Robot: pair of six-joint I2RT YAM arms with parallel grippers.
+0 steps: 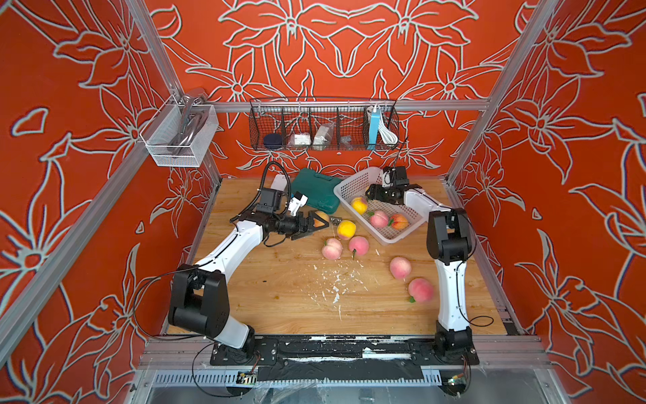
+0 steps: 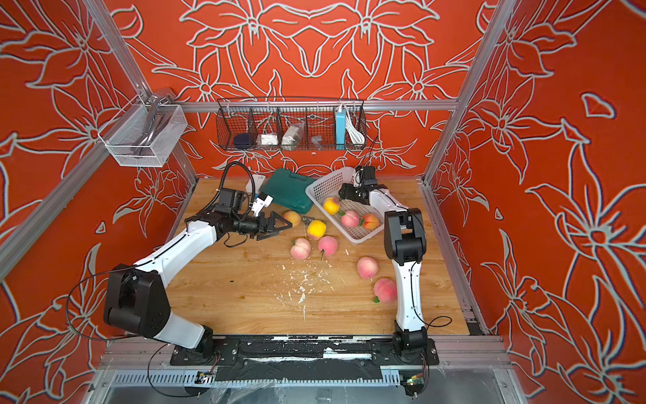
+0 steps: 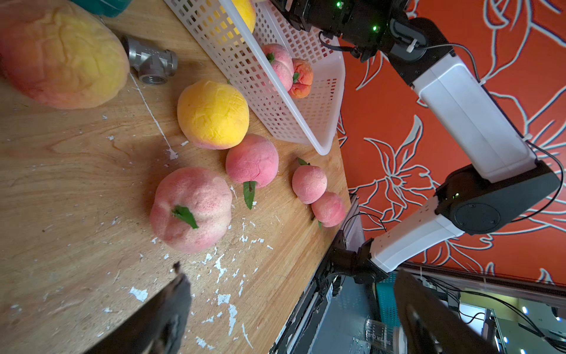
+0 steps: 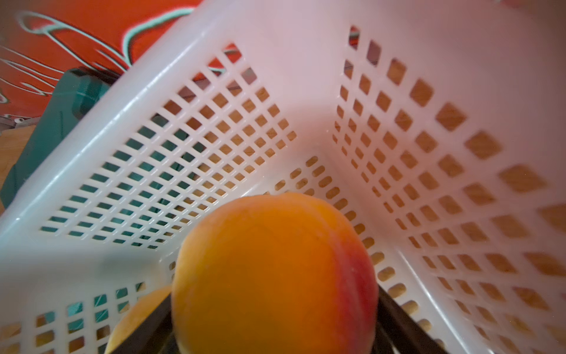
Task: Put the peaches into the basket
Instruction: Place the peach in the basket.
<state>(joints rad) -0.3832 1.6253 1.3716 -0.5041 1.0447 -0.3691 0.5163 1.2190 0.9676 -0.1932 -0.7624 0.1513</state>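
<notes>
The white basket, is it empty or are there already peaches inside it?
Partly filled. In both top views the basket holds at least three: a yellow peach, a pink peach, an orange-red peach.

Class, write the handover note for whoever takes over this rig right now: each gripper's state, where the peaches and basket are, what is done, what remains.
Left gripper: open, empty, fingers close by an orange peach on the table.
Right gripper: inside the basket, fingers wide on either side of a yellow-orange peach; gripped or released, cannot tell.
Done: four peaches show in the basket: that one, another yellow peach, a pink peach, an orange-red peach.
To do: six on the table: the orange one, a yellow peach, four pale pink peaches.
</notes>
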